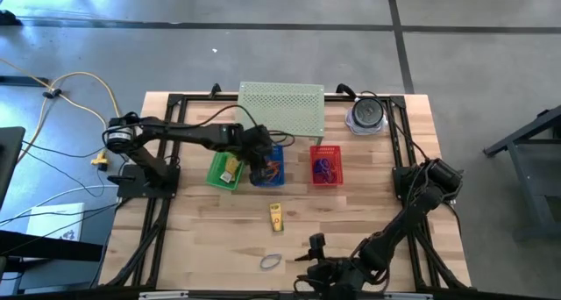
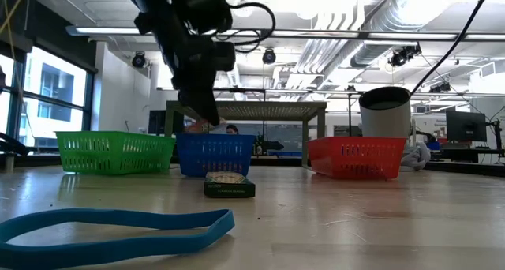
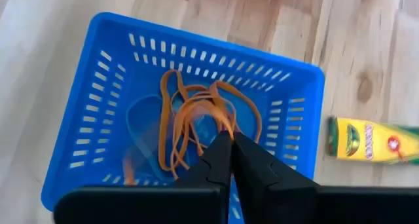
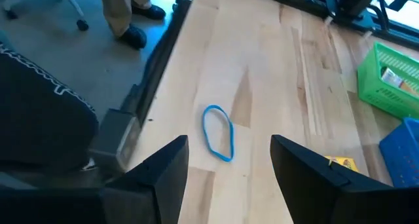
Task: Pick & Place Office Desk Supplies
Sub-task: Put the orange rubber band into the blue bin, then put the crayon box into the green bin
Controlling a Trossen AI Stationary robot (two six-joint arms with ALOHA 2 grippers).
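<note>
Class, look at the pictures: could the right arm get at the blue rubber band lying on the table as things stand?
Probably yes: the right gripper is open, the blue rubber band lies just ahead on bare wood, and nothing sits between them.

Left gripper [image 3: 230,137] fingers pinched together; right gripper [image 4: 229,152] fingers spread.

Left arm [image 1: 188,133] blocks blue basket [image 1: 273,168] from above. Blue band [image 1: 271,261], at 6 o'clock on the table, lies in open wood.

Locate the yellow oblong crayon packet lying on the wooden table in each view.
High view: yellow oblong crayon packet at table centre, in front of the blue plastic basket.
Low view: centre, lying in front of the basket.
Left wrist view: right edge, beside the basket.
Right wrist view: lower right, partly hidden.
Shared landmark: the blue basket.
</note>
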